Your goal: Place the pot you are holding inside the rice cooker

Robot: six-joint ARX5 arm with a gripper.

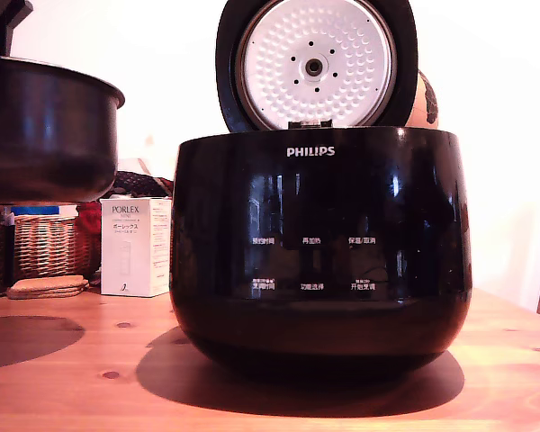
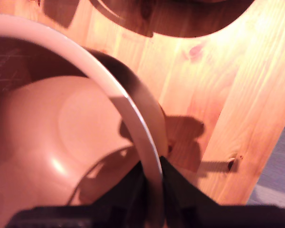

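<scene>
Gripping pot (image 2: 61,128) flared rim, end effector (image 2: 152,190); glossy rounded rice cooker (image 1: 319,243) lid up.

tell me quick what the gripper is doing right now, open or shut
Gripper: shut on the pot, its fingers pinching the rim; the pot hangs above the table, to the exterior view's left of the rice cooker.

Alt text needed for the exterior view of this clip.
A glossy black PHILIPS rice cooker sits on a pine table, round lid raised. At the view's left, a dark round metal pot hangs in the air above the table, clear of the cooker.
</scene>
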